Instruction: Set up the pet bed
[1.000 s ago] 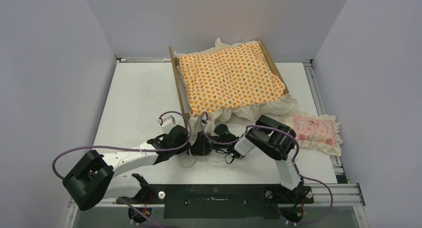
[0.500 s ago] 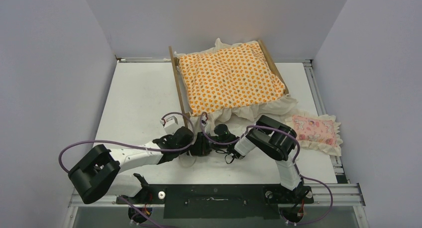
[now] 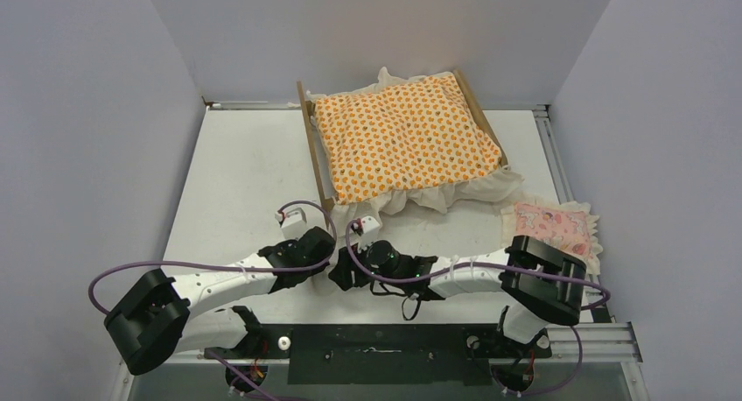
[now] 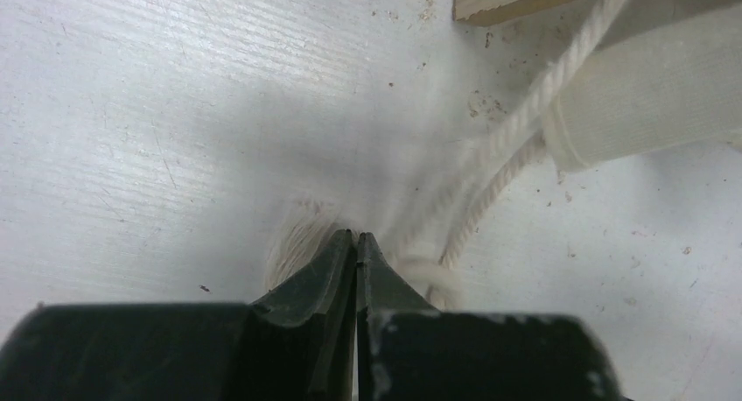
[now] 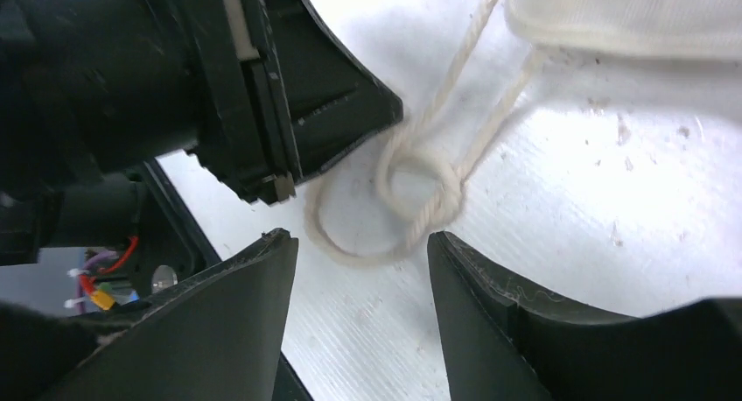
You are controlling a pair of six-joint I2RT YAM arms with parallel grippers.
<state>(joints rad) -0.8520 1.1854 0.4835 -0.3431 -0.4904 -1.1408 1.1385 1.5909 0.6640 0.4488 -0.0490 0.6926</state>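
My left jaws are pressed together. From both wrist views they look clamped on the cord (image 5: 442,204), just short of its frayed end. I judge I hold it there to keep the line from wandering while the tie is worked. My right jaws stand apart, one finger on each side of the loose knot, low over the counter (image 3: 236,173) and touching nothing that I can see. That leaves them placed for a pinch on the loop or on the free strand.

All this happens toward 6 o'clock on the counter, just off the near end of the pet bed (image 3: 314,143). The bed itself sits at 12 o'clock against the back wall. The mattress (image 3: 402,134) already lies in it, so I take the task to be partly done. The pillow (image 3: 551,228) lies outside the bed at 4 o'clock, near my right arm, and is not yet placed.

The cord is white twisted cotton, soft and fuzzy. In my left wrist view, two strands run off toward 1 o'clock to a piece of ribbed white cloth (image 4: 647,94), seemingly the mattress's edge. The bed's rails are thin, pale plywood. The mattress is puffy, with an orange print and a cream ruffle spilling over the near end. The pillow is pink and frilled. The counter is white, finely grooved and speckled with crumbs. So limp a cord could easily slip from a pinch.
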